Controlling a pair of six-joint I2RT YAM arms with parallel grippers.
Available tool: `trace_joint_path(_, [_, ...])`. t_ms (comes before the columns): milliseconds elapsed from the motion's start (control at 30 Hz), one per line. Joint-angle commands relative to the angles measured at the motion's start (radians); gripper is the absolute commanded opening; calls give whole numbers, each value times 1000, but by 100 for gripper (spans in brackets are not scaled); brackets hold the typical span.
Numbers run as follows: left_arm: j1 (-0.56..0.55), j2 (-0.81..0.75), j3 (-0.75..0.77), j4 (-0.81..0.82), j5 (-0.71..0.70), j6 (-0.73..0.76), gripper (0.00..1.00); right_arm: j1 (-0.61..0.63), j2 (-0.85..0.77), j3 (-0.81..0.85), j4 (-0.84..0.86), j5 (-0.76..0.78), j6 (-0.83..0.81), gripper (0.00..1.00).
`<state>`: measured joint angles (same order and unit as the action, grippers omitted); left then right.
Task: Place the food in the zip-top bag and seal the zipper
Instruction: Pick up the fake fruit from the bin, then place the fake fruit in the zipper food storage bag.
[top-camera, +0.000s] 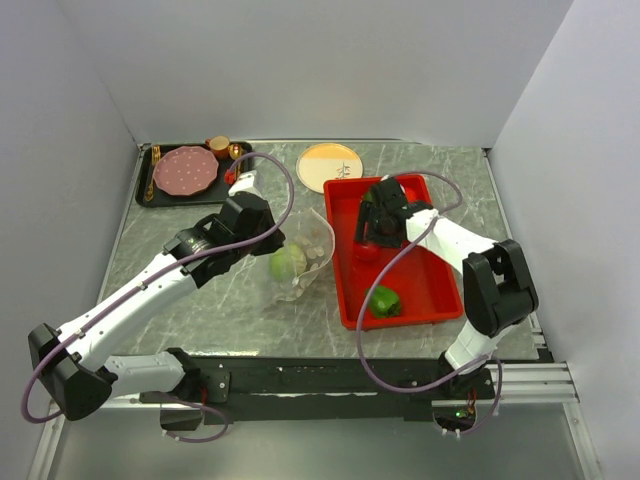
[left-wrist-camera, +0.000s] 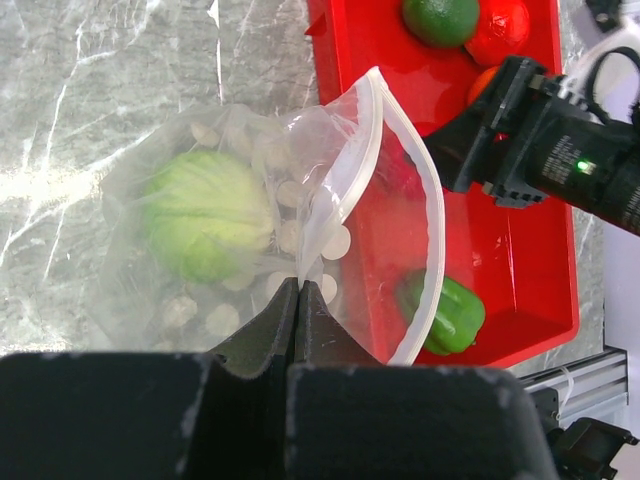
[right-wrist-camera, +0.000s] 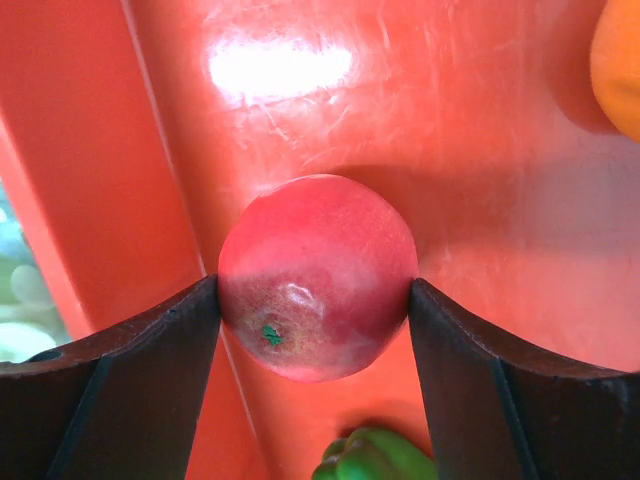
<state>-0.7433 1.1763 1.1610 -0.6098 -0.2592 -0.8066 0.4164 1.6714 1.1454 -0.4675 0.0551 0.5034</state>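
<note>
The zip-top bag lies left of the red tray with its mouth held agape. A light green round food sits inside it. My left gripper is shut on the bag's mouth edge, and the whitish zipper curves away to the right. My right gripper is down in the tray, with both fingers pressed against a red round fruit. Also in the tray are a green pepper, a dark green ball, a red ball and an orange one.
A black tray at the back left holds a pink plate and small cups. A yellow plate lies behind the red tray. White walls close in the marble table on three sides.
</note>
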Motion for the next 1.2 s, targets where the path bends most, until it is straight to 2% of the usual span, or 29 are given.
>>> trace_joint_path(0, [4, 9, 28, 16, -5, -2, 1, -7, -101, -22, 9, -3, -5, 42])
trace_joint_path(200, [4, 11, 20, 21, -2, 1, 1, -7, -214, -73, 3, -18, 12, 42])
trace_joint_path(400, [4, 25, 22, 31, 9, 3, 1, -8, -409, -160, 32, -52, 46, 43])
trace_joint_path(700, [4, 46, 25, 45, 26, 4, 1, 19, -590, -253, 153, -247, 155, 44])
trace_joint_path(967, [4, 52, 22, 47, 44, 12, 1, 119, -657, -224, 228, -250, 184, 45])
trace_joint_path(1167, [4, 65, 20, 54, 77, 14, 1, 166, -602, -165, 251, -284, 170, 47])
